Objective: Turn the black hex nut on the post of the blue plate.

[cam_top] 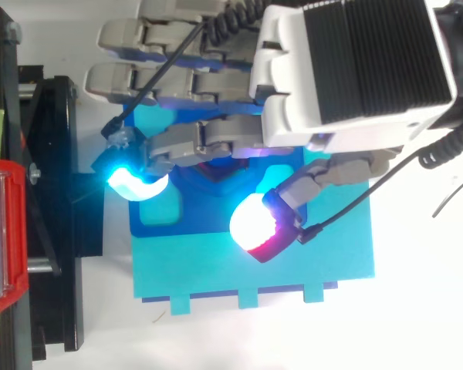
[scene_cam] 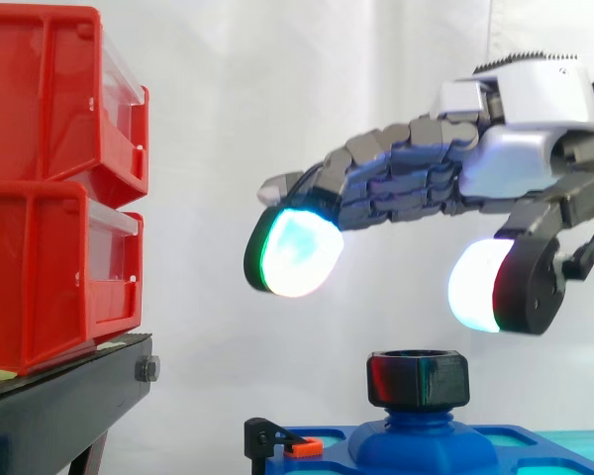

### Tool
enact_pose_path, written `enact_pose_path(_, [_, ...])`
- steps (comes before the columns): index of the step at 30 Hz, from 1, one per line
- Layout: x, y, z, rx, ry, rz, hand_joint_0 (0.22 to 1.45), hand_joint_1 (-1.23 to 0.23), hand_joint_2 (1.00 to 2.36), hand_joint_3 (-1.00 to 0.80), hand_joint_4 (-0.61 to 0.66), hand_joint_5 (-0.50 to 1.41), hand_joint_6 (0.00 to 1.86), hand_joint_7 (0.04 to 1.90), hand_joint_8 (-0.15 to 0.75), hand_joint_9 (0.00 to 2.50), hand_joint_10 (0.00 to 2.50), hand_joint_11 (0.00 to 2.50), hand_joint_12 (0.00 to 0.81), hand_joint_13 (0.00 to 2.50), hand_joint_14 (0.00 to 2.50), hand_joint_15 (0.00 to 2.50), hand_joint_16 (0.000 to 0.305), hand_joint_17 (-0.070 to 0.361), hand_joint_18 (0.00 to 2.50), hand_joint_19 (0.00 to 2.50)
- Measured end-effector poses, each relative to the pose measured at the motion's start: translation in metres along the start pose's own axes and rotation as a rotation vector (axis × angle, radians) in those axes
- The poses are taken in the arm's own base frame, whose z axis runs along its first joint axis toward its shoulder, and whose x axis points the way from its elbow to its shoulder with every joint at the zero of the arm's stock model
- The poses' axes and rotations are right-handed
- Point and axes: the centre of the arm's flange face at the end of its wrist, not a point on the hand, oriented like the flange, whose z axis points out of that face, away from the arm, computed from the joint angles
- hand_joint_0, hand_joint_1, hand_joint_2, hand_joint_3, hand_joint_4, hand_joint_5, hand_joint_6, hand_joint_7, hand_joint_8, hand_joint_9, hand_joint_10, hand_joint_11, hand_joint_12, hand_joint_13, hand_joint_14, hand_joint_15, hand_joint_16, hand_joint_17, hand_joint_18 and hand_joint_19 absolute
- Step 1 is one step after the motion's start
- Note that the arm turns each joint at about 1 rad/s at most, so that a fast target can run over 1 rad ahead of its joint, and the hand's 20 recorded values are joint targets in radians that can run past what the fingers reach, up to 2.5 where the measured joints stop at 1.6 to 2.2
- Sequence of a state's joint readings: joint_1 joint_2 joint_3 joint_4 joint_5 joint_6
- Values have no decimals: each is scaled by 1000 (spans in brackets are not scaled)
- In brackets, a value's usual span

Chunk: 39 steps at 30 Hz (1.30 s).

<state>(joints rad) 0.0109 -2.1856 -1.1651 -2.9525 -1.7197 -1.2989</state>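
Black hex nut sits atop the blue post, upright, on the blue plate. Plate's lower part is cut off by the frame edge in side view. Hand hovers above the nut w/ a clear gap, touching nothing. Fingers reach out nearly straight toward the left, relaxed and spread, holding nothing. Glowing fingertips hang up and left of the nut; thumb pad hangs up and right of it, so the nut lies below the gap between them.

From above, the index finger lies over the plate's middle and partly hides post and nut. Bare teal plate surface shows nearer the camera.

Small black-and-orange part sits at the plate's left corner — too small to tell what it is. Red bins are stacked on a black stand at left, cut off by the edge — well apart from the hand.
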Motion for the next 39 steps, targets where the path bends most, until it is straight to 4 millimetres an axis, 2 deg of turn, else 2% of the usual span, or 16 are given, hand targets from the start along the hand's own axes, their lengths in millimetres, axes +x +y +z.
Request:
enact_pose_path(5, [7, -4, 1, 4, 8, 3, 510, -812, 1000, -500, -10, -300, 502, 650, 127, 0, 0, 0, 313, 0, 0, 0, 46, 104, 0, 42])
enact_pose_path(16, [10, -13, -3, 17, 23, 4, 542, -787, 1000, -500, -11, -300, 502, 649, 123, 0, 0, 0, 307, 0, 0, 0, 45, 101, 0, 46])
enact_pose_path(39, [25, -29, -12, 28, 26, 0, 540, -788, 1000, -500, -1, -300, 501, 648, 127, 0, 0, 0, 307, 0, 0, 0, 45, 100, 0, 51])
